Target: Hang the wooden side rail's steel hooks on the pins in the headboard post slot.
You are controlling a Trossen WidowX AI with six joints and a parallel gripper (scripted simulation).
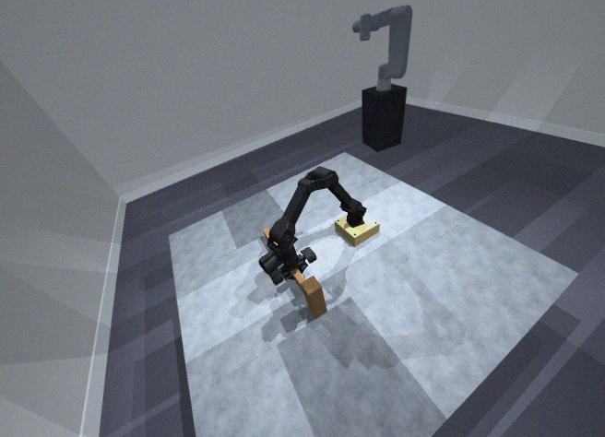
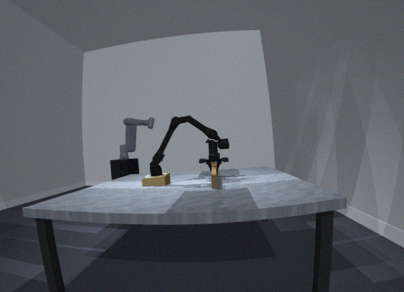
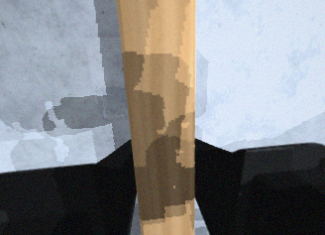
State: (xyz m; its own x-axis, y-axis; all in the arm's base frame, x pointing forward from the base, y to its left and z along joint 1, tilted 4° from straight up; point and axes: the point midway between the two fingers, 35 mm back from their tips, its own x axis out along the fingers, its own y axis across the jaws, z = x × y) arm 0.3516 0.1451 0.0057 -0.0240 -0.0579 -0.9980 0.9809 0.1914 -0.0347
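Note:
The headboard post (image 1: 316,300) is a darker wooden block standing upright on the table. The side rail (image 1: 299,277) (image 3: 161,80) is a long, lighter wooden bar. Its near end is at the post's top in the top view, and its far end reaches away past the arm, low toward the table. My gripper (image 1: 295,271) (image 3: 158,139) is shut on the rail, one black finger on each side, a short way from the post. The steel hooks, pins and slot are not visible, so I cannot tell whether the hooks sit on the pins.
The arm's yellow base block (image 1: 355,234) (image 2: 153,180) stands on the table, to one side of the rail. A grey robot arm (image 1: 399,46) (image 2: 130,137) on a black pedestal (image 1: 383,117) (image 2: 124,169) stands beyond the table. Shadows cross the pale table top (image 1: 488,276) (image 2: 114,201).

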